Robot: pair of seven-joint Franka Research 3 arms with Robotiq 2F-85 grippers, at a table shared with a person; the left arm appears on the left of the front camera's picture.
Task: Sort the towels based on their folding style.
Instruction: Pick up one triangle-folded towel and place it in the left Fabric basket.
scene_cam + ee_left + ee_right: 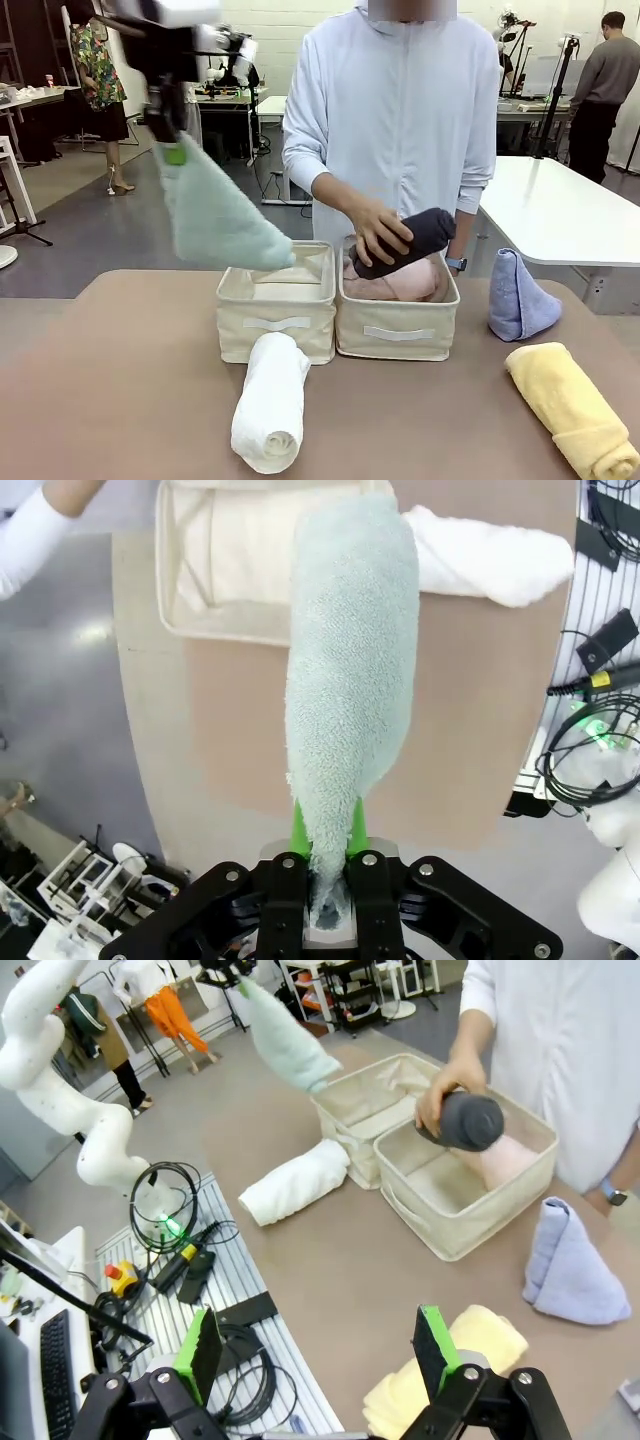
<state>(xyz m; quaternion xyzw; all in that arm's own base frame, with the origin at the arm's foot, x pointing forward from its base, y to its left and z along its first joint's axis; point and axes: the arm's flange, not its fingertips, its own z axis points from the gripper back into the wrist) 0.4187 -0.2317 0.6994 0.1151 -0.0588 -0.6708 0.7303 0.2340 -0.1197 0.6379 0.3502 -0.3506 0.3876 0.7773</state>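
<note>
While left claw (175,153) pinches pale green towel (220,220) | right claw (318,1338) agape

Pale green towel (215,215), dark grey towel (415,240)

No readable text, labels or numbers anywhere

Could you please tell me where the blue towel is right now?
In the front view, the blue towel stands on the table at the robot's right, just right of the right-hand basket and behind the yellow rolled towel.
</note>
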